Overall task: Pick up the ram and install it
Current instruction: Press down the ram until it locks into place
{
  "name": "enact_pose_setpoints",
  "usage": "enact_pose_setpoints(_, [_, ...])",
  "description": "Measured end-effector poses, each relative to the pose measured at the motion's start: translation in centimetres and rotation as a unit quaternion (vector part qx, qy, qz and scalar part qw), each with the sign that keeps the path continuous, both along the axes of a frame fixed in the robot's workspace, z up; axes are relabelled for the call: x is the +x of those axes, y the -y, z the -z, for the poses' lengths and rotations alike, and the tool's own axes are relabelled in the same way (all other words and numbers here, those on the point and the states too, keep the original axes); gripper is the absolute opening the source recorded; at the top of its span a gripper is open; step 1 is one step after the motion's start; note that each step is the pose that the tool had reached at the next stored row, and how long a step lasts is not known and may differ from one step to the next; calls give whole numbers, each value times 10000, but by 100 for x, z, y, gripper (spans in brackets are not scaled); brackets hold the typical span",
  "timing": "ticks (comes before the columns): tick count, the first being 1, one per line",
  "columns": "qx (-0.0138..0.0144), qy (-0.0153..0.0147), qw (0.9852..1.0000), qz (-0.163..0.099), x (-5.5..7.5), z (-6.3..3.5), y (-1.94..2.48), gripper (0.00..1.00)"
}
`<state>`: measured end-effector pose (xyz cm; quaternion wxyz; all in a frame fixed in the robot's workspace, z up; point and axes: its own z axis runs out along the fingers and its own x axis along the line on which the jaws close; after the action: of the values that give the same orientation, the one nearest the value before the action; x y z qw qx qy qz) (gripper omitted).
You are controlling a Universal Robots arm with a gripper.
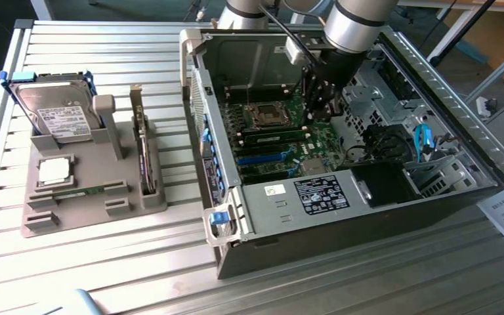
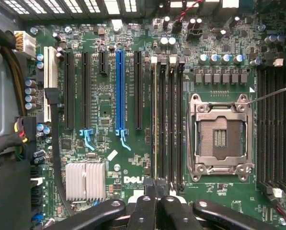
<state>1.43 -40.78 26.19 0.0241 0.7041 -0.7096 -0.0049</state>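
Note:
The ram [image 2: 155, 124] shows edge-on as a thin green line standing in the memory slot nearest the black card slots, beside the empty processor socket [image 2: 221, 139]. My gripper [image 2: 157, 201] is shut, its black fingertips pressed together right at the near end of that stick. I cannot tell whether they pinch it or only rest on it. In the exterior view the gripper [image 1: 322, 117] reaches down into the open computer case [image 1: 340, 216], at the end of the green ram [image 1: 274, 139] on the motherboard.
A grey holder [image 1: 77, 220] at the exterior view's left carries a hard drive [image 1: 60, 115], a square silver processor chip [image 1: 53, 170], another green stick [image 1: 81, 191] lying flat and an upright card [image 1: 144, 157]. Cables and drive bays crowd the case's right side.

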Motion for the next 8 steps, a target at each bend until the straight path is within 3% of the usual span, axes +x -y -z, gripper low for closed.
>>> enact_pose_setpoints(6, [0,0,10000,0,0,139,0,11])
enact_pose_setpoints(8, [-1,0,10000,0,0,140,0,11])
